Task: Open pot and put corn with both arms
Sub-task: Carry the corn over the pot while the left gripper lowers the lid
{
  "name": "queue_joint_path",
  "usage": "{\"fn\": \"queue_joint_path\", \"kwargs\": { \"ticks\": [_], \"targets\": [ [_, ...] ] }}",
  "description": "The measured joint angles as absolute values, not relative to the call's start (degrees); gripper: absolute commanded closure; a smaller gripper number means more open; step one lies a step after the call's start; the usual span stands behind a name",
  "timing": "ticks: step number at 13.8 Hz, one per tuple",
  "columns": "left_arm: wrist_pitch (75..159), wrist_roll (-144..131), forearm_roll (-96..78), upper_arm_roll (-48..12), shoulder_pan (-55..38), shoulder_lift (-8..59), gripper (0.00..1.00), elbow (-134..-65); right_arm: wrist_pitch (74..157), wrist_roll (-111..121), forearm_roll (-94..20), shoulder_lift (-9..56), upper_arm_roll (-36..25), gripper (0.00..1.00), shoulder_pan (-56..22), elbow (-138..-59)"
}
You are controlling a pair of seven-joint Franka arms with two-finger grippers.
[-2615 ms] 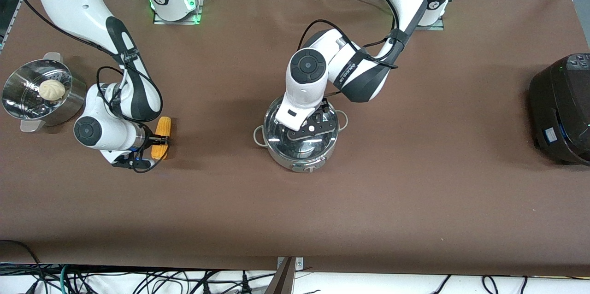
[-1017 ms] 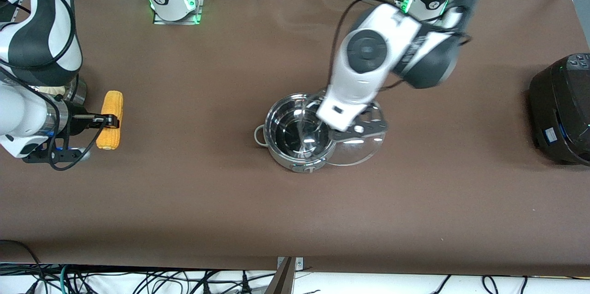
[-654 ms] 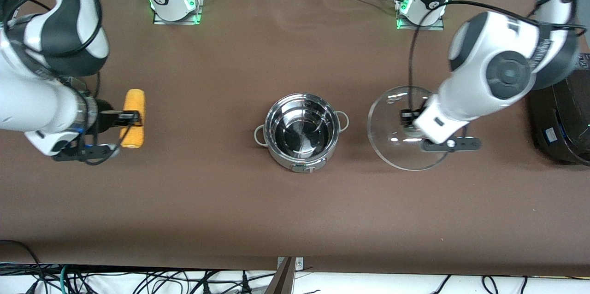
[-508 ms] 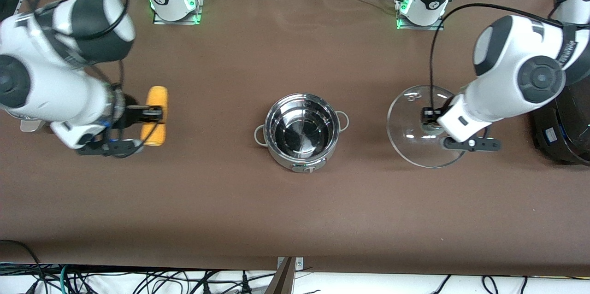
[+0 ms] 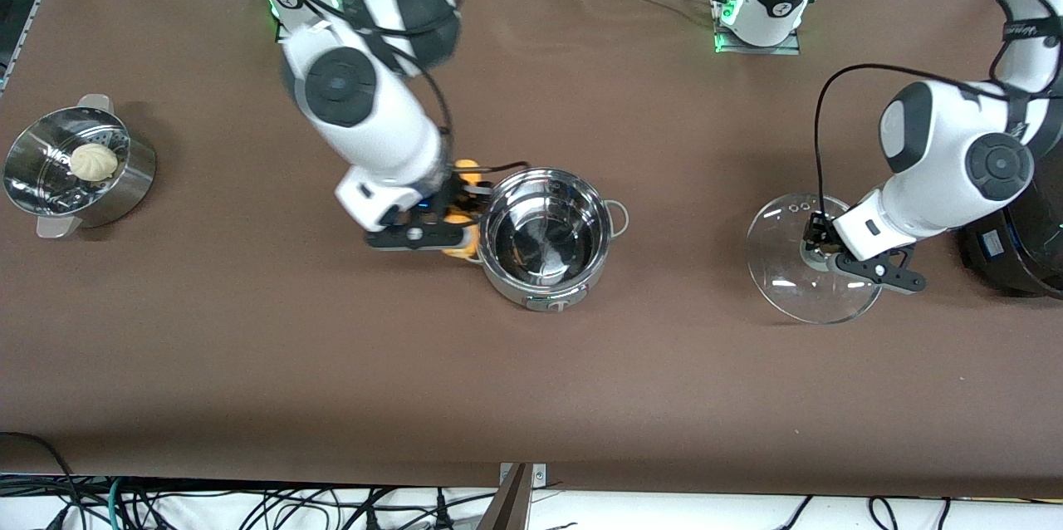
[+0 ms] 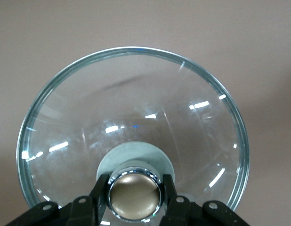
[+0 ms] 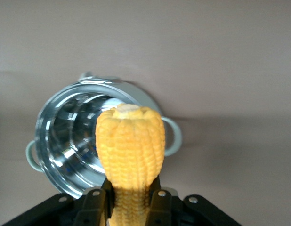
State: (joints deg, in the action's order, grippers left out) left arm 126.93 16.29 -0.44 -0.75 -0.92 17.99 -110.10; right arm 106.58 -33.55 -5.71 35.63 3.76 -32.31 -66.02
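Note:
The shiny steel pot (image 5: 544, 235) stands open and empty at the table's middle; it also shows in the right wrist view (image 7: 70, 141). My right gripper (image 5: 455, 210) is shut on the yellow corn cob (image 5: 461, 246), held in the air beside the pot's rim at the right arm's end; the cob stands in the lower middle of the right wrist view (image 7: 130, 155). My left gripper (image 5: 818, 241) is shut on the copper knob (image 6: 134, 197) of the clear glass lid (image 5: 810, 271), in the air over the table toward the left arm's end, between the pot and the black cooker.
A perforated steel steamer basket (image 5: 33, 189) with a white bun (image 5: 91, 160) sits at the right arm's end. A large black cooker (image 5: 1017, 256) stands at the left arm's end, close to the lid. The arm bases (image 5: 760, 11) are along the table's back edge.
My left gripper lifted the lid off the pot and carried it toward the cooker, lowering it. My right gripper raised the corn and carried it from near the steamer to the pot's rim.

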Motion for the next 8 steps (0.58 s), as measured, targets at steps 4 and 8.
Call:
{"fn": "queue_joint_path", "kwargs": {
  "ticks": [4,8],
  "targets": [
    [136.3,19.7,-0.4,-0.8,-0.9,24.6,1.00,-112.6,113.3,-35.6,-5.7,41.0,3.7,1.00,-36.8,-66.0],
    [137.6,20.0,-0.5,-0.9,-0.9,28.2,0.56,-112.5,117.4,-35.6,-5.7,44.4,3.7,1.00,-37.0,-65.9]
  ]
}}
